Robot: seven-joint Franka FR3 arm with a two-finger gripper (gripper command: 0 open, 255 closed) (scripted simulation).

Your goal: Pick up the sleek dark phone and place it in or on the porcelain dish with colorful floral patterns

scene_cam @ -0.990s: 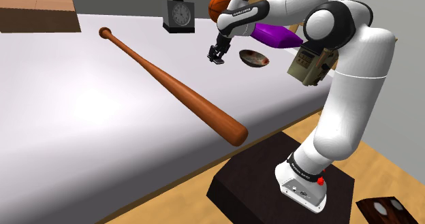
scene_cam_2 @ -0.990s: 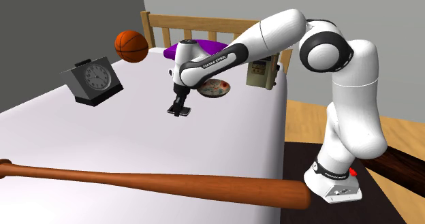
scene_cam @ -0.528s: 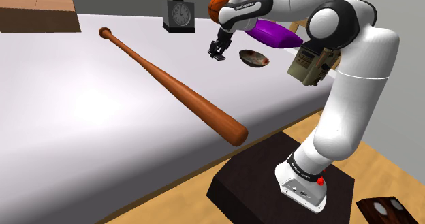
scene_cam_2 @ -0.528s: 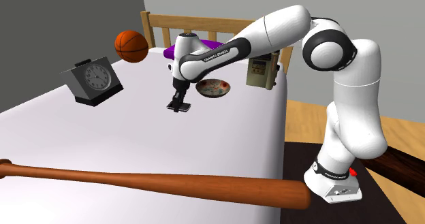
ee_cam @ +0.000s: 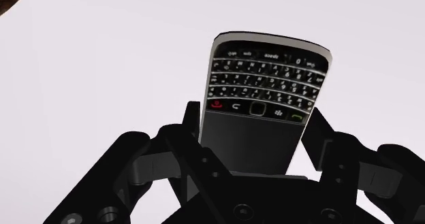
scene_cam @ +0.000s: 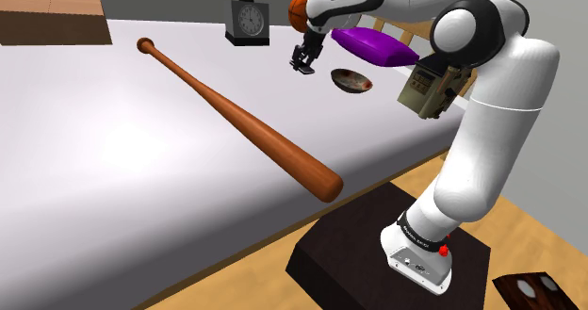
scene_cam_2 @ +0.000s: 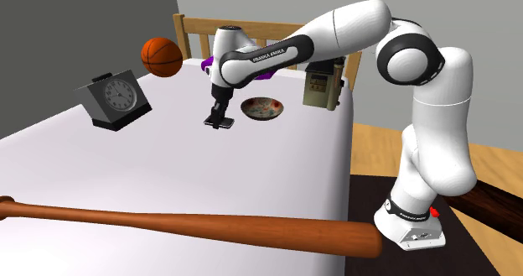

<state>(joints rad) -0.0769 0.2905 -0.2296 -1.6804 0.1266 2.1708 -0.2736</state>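
My black gripper (ee_cam: 253, 139) is shut on a dark phone (ee_cam: 262, 100) with a small keyboard; its fingers clasp the phone's screen end from both sides. In the second exterior view the gripper (scene_cam_2: 221, 120) hangs above the white bed surface with the phone (scene_cam_2: 222, 124) between its fingers, just to the left of a floral bowl (scene_cam_2: 263, 108). In the shoulder view the gripper (scene_cam: 303, 63) is up and to the left of the bowl (scene_cam: 351, 81).
A long wooden baseball bat (scene_cam: 240, 120) lies across the bed. A grey alarm clock (scene_cam_2: 114, 101), a basketball (scene_cam_2: 161, 56), a purple cushion (scene_cam: 374, 45) and a tan box-like device (scene_cam_2: 322, 87) stand near the wooden headboard (scene_cam_2: 251, 37). The stand (scene_cam: 391, 256) sits on a wood floor.
The gripper has risen with the phone in it, lifting higher above the bed and shifting slightly toward the headboard. The bowl and other things stayed put.
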